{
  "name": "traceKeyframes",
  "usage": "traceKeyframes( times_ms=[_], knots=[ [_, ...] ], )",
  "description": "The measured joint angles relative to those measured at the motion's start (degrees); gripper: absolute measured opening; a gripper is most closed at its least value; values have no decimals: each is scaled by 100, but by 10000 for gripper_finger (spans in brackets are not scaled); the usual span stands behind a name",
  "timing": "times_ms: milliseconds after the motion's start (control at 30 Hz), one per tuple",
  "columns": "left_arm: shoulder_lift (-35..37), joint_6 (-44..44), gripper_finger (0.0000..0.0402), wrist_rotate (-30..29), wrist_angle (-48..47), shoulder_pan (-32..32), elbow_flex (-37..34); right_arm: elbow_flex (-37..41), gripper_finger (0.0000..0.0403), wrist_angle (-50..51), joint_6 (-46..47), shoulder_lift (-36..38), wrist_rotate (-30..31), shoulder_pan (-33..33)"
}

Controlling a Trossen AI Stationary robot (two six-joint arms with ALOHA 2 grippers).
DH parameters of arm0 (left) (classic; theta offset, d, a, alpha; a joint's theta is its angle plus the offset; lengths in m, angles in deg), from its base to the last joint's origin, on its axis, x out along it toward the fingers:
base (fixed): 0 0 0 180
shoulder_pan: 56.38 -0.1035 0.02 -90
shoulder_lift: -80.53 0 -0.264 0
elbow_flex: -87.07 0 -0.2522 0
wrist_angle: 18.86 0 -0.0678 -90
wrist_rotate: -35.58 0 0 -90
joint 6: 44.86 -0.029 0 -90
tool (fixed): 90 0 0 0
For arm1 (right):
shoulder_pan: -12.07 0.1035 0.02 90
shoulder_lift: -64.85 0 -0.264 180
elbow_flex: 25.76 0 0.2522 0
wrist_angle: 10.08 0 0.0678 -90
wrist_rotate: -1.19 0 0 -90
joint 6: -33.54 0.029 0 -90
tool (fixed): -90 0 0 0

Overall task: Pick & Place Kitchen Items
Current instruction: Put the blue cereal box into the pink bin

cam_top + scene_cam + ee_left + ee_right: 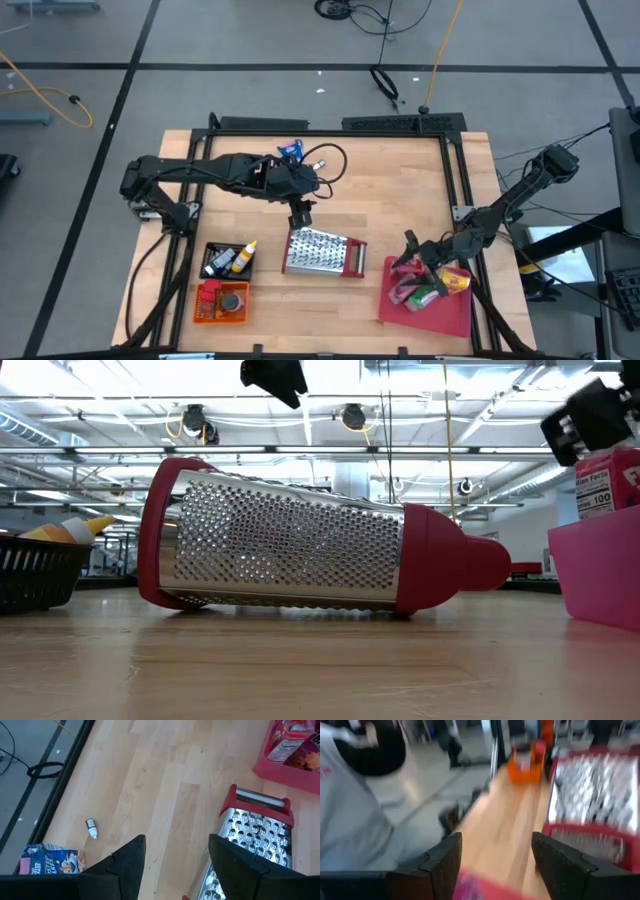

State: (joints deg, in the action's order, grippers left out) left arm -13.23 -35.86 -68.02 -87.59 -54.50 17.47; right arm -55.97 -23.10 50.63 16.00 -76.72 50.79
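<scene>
Here we see the left gripper (300,216) hanging over the grater (322,253), jaws apart and empty, while the right gripper (411,250) hovers, jaws spread with nothing between them, at the red tray (452,318) heaped with kitchen items (432,284); others fill two small baskets (222,285).

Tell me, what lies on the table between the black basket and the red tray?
The steel grater, on its side, lies between the black basket and the red tray; the high view shows it.
</scene>
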Motion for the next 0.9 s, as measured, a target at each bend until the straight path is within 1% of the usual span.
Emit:
traceKeyframes(
  times_ms=[67, 200, 267, 433, 533, 633, 733, 900],
  knots=[
    [0, -65, 221, -70, 1, -25, 0, 0, 227, -349, -214, 99, 22, -127],
    [0, -43, 221, -768, -100, -199, 0, -2, 216, -640, -654, 395, 322, -412],
    [0, 57, 221, -883, -190, -416, 0, -2, 211, -744, -736, 588, 460, -579],
    [-3, 297, 221, -727, -408, -1170, 0, -2, 200, -637, -755, 919, 444, -986],
    [-113, 196, 221, -468, -409, -1576, 1, -2, 197, -383, -756, 981, 430, -1126],
    [-306, -17, 221, -392, -364, -1899, 1, -2, 197, -165, -756, 974, 431, -1206],
    [-524, -251, 221, -117, -424, -2233, 0, -2, 197, -79, -756, 945, 422, -1220],
    [-910, -332, 221, 190, -484, -2728, 0, -4, 196, -31, -778, 941, 413, -1213]
  ],
)
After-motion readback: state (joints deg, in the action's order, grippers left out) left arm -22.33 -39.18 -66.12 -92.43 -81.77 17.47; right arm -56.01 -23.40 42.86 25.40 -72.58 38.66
